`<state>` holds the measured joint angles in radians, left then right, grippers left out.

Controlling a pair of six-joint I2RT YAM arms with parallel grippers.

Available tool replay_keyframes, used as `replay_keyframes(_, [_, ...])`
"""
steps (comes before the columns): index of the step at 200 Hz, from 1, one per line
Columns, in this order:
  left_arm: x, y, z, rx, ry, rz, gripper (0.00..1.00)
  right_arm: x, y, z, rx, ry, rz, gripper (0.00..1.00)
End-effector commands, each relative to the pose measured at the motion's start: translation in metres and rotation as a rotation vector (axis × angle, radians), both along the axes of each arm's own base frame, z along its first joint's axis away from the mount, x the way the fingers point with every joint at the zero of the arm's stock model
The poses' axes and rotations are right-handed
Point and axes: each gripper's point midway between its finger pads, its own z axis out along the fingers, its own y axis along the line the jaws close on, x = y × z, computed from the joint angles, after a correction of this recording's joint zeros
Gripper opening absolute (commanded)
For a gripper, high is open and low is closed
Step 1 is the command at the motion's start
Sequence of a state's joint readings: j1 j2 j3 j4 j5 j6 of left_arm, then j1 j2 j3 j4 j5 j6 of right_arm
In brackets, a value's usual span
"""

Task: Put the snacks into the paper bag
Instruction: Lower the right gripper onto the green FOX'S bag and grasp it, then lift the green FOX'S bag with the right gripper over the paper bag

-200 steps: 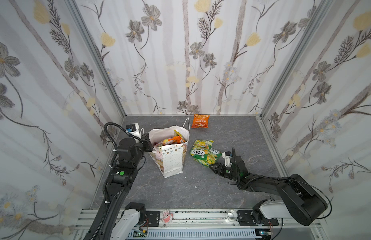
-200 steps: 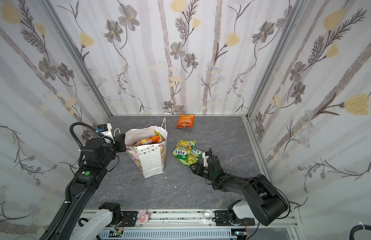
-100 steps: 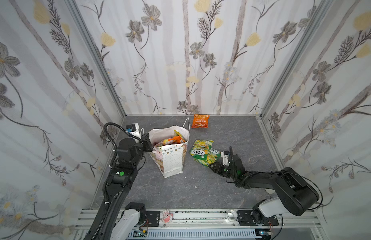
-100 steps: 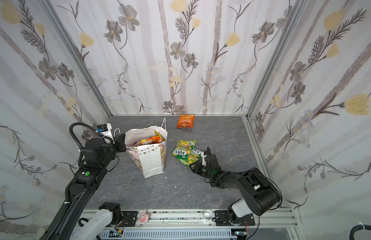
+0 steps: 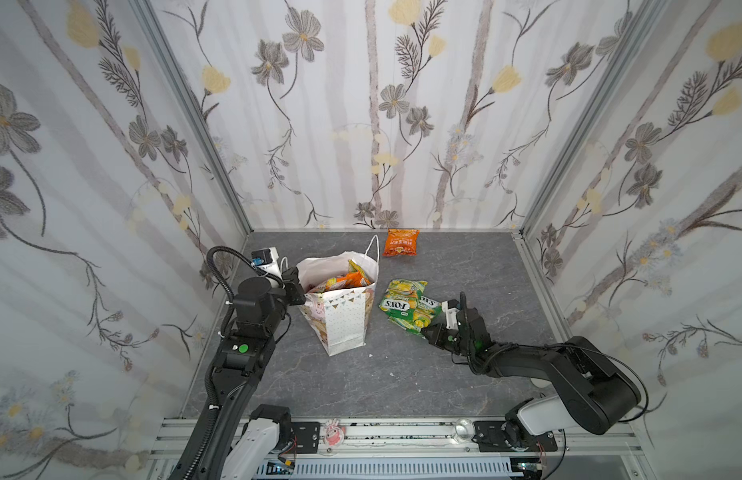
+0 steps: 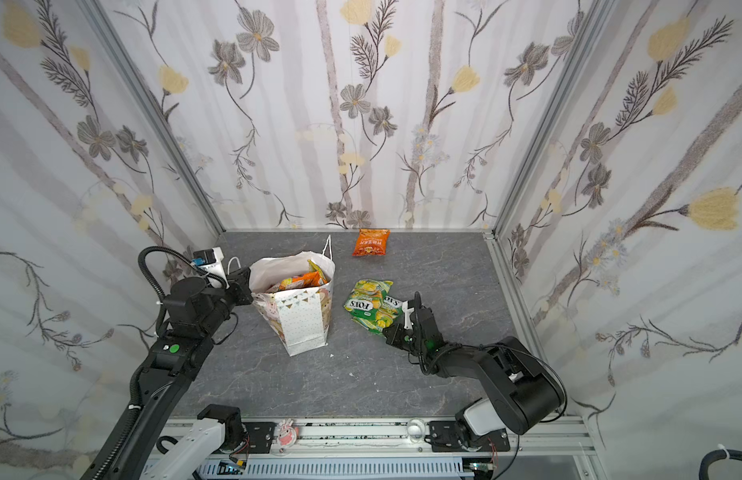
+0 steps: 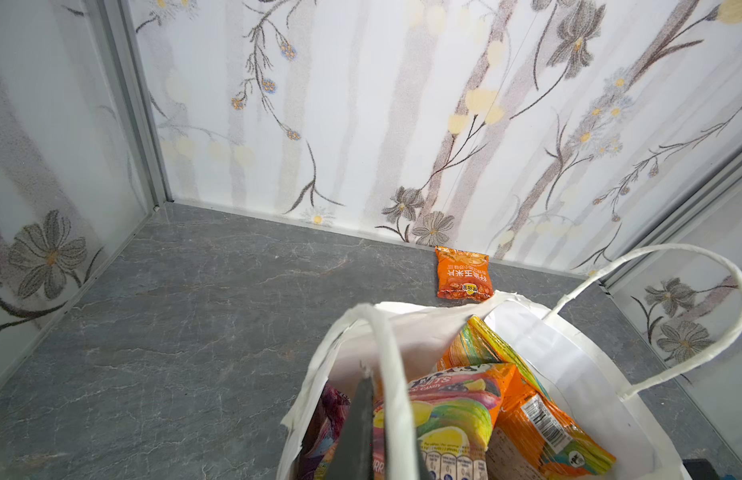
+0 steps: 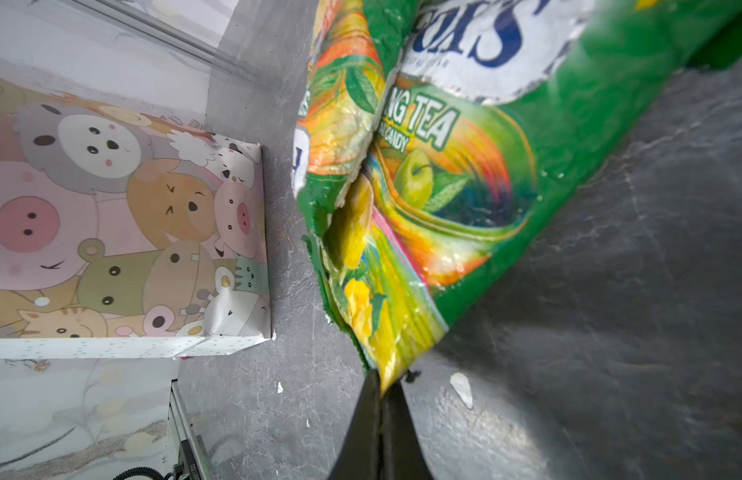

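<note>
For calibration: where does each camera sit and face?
Both top views: high in front, looking down; both arms show.
Left wrist: over the paper bag's mouth, facing the back wall; left pincer grips its rim.
Right wrist: low by the table, facing the bag; right pincer shut on FOX'S packet.
Shared: orange packet, top and left wrist views.
</note>
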<state>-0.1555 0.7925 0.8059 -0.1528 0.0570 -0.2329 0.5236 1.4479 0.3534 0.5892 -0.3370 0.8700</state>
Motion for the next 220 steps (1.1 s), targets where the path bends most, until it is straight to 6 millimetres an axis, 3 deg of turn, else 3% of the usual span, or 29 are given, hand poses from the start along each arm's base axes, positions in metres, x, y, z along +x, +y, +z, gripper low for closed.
replay_keyframes(1, [0.002,-0.002,0.008,-0.010,-0.034,-0.009,0.08,0.002,-0.001,0.010,-0.008,-0.030,0.001,0.00])
replay_keyframes(41, [0.002,-0.002,0.008,-0.010,-0.034,-0.009,0.08,0.003,-0.014,0.035,-0.104,-0.090,-0.015,0.00])
replay_keyframes(106, [0.002,-0.004,0.008,-0.015,-0.032,-0.020,0.08,0.006,-0.017,0.124,-0.134,-0.269,0.020,0.00])
replay_keyframes(139, [0.000,-0.002,0.010,-0.014,-0.044,-0.014,0.08,0.005,-0.010,0.165,-0.138,-0.337,0.084,0.00])
replay_keyframes(148, [0.000,-0.002,0.011,-0.015,-0.045,-0.014,0.08,0.004,-0.008,0.166,-0.151,-0.335,0.103,0.00])
replay_keyframes(153, [0.000,-0.003,0.010,-0.014,-0.043,-0.016,0.08,0.007,-0.006,0.186,-0.139,-0.371,0.106,0.00])
replay_keyframes(175, [0.000,-0.003,0.012,-0.015,-0.046,-0.018,0.08,0.010,0.000,0.210,-0.132,-0.417,0.131,0.00])
replay_keyframes(220, [-0.001,-0.002,0.012,-0.014,-0.048,-0.012,0.08,0.011,0.020,0.239,-0.089,-0.475,0.190,0.00])
